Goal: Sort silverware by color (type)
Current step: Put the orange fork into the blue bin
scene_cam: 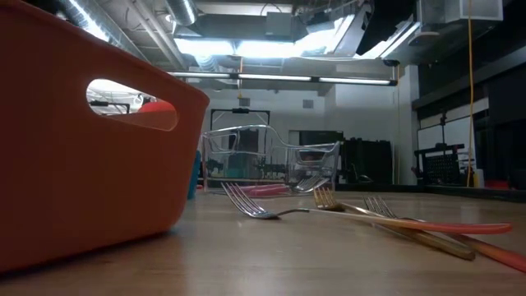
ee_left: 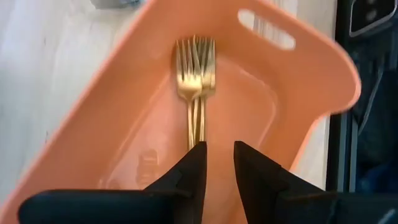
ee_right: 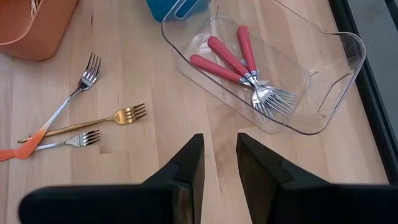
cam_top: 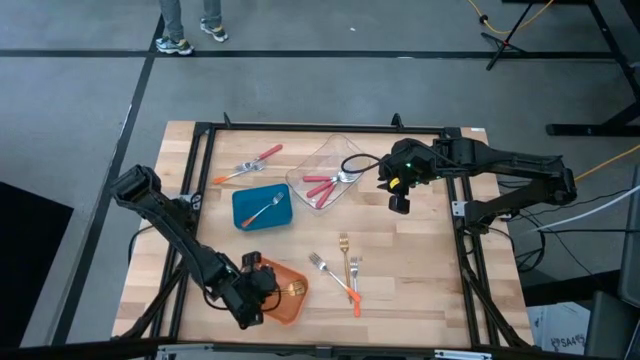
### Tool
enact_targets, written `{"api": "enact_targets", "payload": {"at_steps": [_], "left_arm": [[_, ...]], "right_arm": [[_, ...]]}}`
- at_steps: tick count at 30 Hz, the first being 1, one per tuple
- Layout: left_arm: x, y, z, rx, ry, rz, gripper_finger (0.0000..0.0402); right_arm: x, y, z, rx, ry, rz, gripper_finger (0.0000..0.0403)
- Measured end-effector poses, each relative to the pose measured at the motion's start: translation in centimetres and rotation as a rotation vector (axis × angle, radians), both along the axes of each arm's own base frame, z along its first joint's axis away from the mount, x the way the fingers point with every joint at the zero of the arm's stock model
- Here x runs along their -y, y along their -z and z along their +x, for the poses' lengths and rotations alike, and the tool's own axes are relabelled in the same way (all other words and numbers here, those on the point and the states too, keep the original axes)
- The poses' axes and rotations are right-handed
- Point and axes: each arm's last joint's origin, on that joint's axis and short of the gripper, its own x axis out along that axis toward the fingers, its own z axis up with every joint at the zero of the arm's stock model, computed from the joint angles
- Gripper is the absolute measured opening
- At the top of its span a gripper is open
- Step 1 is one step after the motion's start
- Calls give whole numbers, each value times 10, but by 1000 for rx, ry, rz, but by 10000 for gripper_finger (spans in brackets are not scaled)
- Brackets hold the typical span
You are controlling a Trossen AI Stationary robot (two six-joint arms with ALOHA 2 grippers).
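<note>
Wooden table [cam_top: 420, 290] (forks [cam_top: 345, 270] scattered), grey floor [cam_top: 80, 120]

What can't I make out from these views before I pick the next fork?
- How many gold forks lie stacked in the orange bin: left wrist view, they overlap.
- Blue container: low view, the orange bin hides nearly all of it.
</note>
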Motion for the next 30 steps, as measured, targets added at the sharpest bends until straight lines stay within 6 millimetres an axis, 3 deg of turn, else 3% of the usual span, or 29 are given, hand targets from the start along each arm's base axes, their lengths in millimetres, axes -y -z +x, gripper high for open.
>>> {"api": "enact_targets", "payload": {"at_steps": [16,22,30], "left_arm": [[-39,-14,38,15,-61,-18,75],[-72,-30,56,119,-202,-66,75],[-126,-71,50,247,-270,24,75]], "right_arm": [[0,0,0,-1,0,0,85],[0,0,0,-1,-1,0,85],[0,0,0,-1,-1,0,85]]}}
